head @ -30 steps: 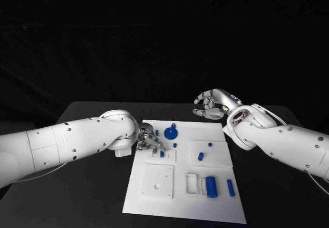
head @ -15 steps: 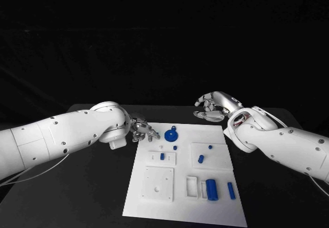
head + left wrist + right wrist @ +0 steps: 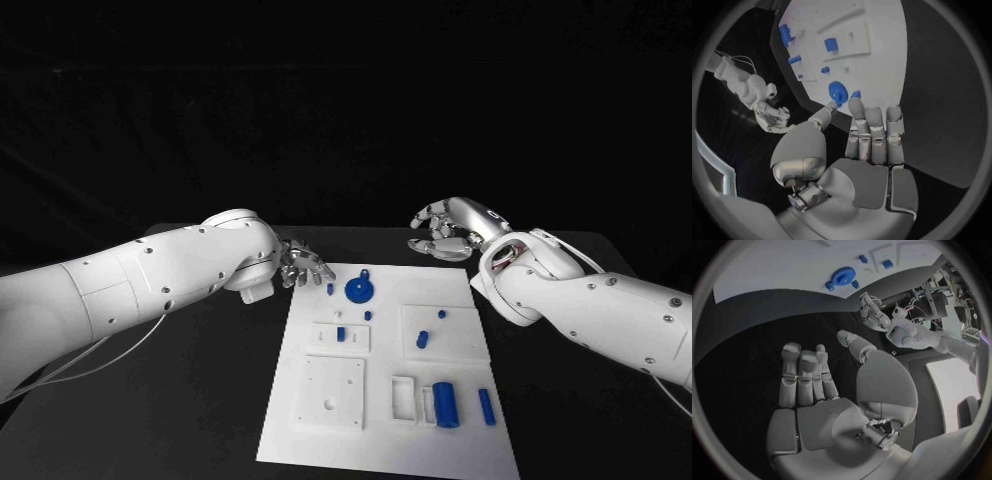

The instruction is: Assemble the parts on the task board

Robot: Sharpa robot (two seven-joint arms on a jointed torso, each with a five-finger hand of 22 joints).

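The white task board [image 3: 325,440] lies in the middle of the table. A blue round disc [image 3: 359,289] lies near its far edge, with a small blue peg [image 3: 330,289] beside it. Another blue peg [image 3: 340,333] stands in a small raised plate. A thick blue cylinder [image 3: 444,403] and a slim blue piece [image 3: 486,406] lie near the front right. My left hand [image 3: 303,268] hovers just off the board's far left corner, fingers stretched out, holding nothing. Its wrist view has the fingers [image 3: 873,130] pointing at the disc [image 3: 839,92]. My right hand [image 3: 450,228] hangs beyond the far right corner, empty.
Raised white blocks stand on the board, a square plate [image 3: 332,390] at the front left and a flat plate [image 3: 459,335] at the right with a blue peg [image 3: 423,339]. Black table [image 3: 173,400] surrounds the board on both sides.
My left hand has pulled back from over the small raised plate to the board's far left corner, leaving the blue peg standing there. The right hand has stayed about where it was.
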